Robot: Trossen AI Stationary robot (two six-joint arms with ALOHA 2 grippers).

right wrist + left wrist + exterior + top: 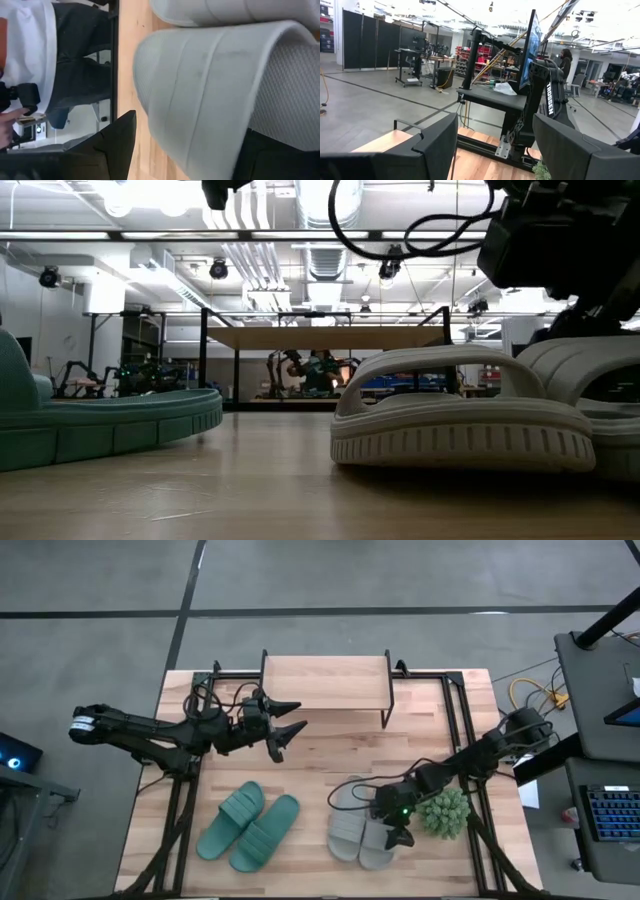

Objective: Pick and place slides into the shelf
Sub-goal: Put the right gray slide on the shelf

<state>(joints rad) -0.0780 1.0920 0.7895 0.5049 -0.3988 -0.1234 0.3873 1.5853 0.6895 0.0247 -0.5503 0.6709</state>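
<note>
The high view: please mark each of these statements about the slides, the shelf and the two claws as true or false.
1. The teal slides lie on the tabletop, not on the shelf. True.
2. The right claw is at the grey-white slides, its fingers astride one strap. True; the right wrist view shows the strap between the fingers.
3. The left claw holds a teal slide. False; it is open and empty, raised near the shelf's front edge.
4. The spiky green plant ball sits on the shelf. False; it is on the table beside the grey-white pair.
5. One slide is already on the shelf top. False; the shelf top is bare, and all four are on the table.
</note>
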